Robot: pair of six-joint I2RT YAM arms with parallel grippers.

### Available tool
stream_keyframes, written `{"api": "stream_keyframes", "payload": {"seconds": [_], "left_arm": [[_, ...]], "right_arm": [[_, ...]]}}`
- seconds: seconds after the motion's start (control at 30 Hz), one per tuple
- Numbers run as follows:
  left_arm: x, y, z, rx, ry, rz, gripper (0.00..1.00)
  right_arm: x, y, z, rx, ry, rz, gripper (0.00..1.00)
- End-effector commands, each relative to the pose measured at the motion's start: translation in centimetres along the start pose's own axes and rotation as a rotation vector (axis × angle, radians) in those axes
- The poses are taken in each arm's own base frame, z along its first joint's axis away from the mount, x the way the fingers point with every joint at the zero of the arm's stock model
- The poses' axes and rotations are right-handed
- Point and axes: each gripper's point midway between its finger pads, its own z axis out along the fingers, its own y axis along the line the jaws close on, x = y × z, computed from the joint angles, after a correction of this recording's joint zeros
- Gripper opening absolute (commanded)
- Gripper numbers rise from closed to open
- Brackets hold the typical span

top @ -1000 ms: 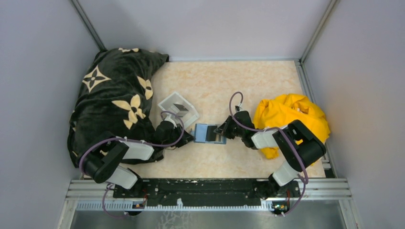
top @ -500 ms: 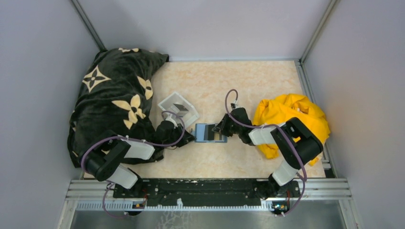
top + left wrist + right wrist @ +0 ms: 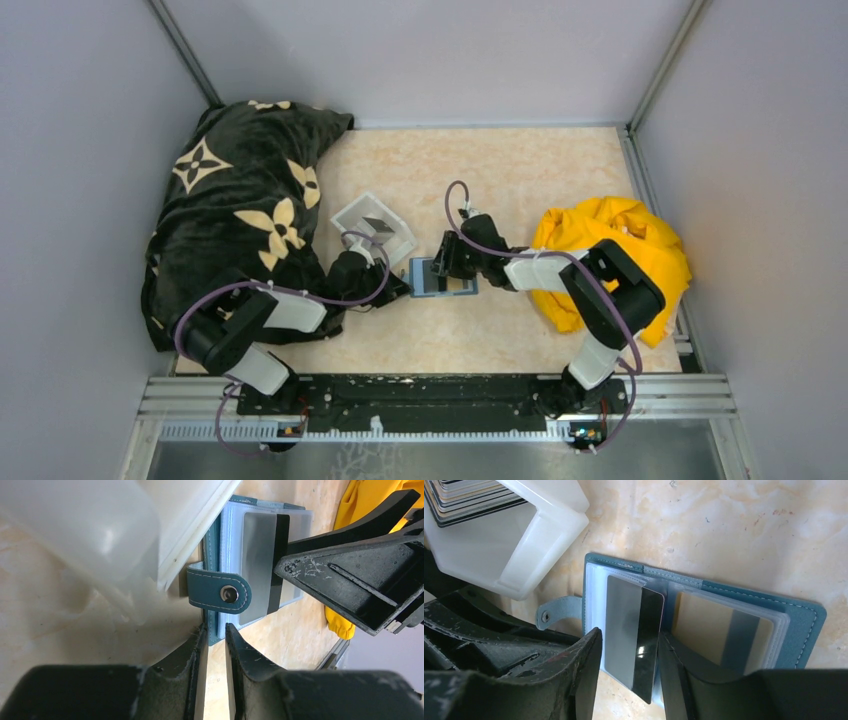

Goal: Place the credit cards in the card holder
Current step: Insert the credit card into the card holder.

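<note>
I have one card holder (image 3: 440, 278) lying open like a book around the middle of the bench (image 3: 520, 170), slightly toward the near edge. I count two cards in it. One grey card (image 3: 624, 625) with a black stripe stands partway in a clear pocket on the left page, and a second card (image 3: 719, 630), tan with a grey stripe, is seated on the right page.

The right end effector (image 3: 629, 639) is spread, one finger on each side of the grey card, not pinching it. The left end effector (image 3: 215, 635) is pressed nearly together on the holder's cover edge, below its one snap strap (image 3: 220, 592).

One white tray (image 3: 549, 535) sits just beside the holder. It holds a stack of cards (image 3: 464, 500) packed too tightly for me to count.

There are two cloths: a black patterned blanket (image 3: 240, 210) at the left edge and a yellow cloth (image 3: 610, 240) at the right edge.
</note>
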Motion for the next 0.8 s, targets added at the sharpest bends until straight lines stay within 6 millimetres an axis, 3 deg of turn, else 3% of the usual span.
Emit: {"api": "stream_keyframes", "payload": {"seconds": [0.0,0.47,0.77], "left_arm": [[1.9,2.2,0.0,-0.078,0.068,0.016,0.26],[2.5,-0.2,0.1,0.083,0.088,0.002,0.26],[1.9,-0.8,0.0,0.1,0.061,0.015,0.25]], "right_arm": [[2.1,-2.3,-0.5,0.136,0.082,-0.082,0.46],[4.4,-1.8,1.2,0.264,0.172,-0.205,0.47],[5.9,-1.1,1.2,0.301,0.207,-0.256,0.47]]}}
